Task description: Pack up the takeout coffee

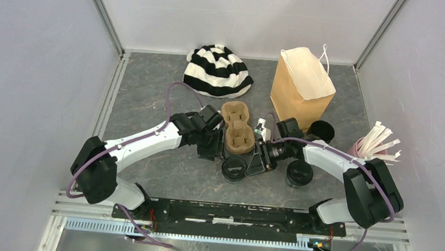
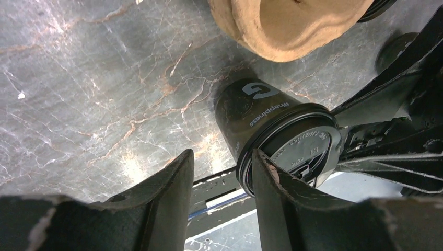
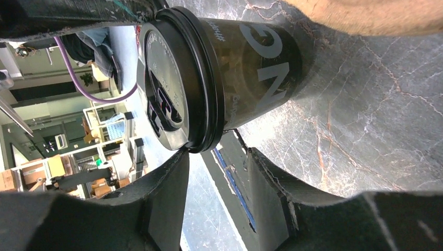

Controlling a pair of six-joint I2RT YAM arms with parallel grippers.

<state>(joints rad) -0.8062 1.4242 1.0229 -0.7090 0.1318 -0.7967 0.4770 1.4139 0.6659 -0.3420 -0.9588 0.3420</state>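
Note:
One black coffee cup with a flat black lid (image 1: 234, 168) stands just in front of the brown cardboard carrier (image 1: 236, 129). A second, alike cup (image 1: 299, 173) stands to its right. My left gripper (image 1: 213, 152) and right gripper (image 1: 256, 164) flank the first cup. Both are open and hold nothing. In the left wrist view the cup (image 2: 261, 112) stands ahead of the gripper (image 2: 223, 157), and its lid rim touches the right finger (image 2: 271, 183). In the right wrist view the same cup (image 3: 240, 73) stands just past the gripper (image 3: 218, 157), with its lid against the left fingertip (image 3: 177, 162).
A brown paper bag (image 1: 301, 84) stands open at the back right. A black and white striped hat (image 1: 218, 71) lies at the back. A pink cup with white sticks (image 1: 368, 146) stands at the right. A round black object (image 1: 321, 131) sits by the bag.

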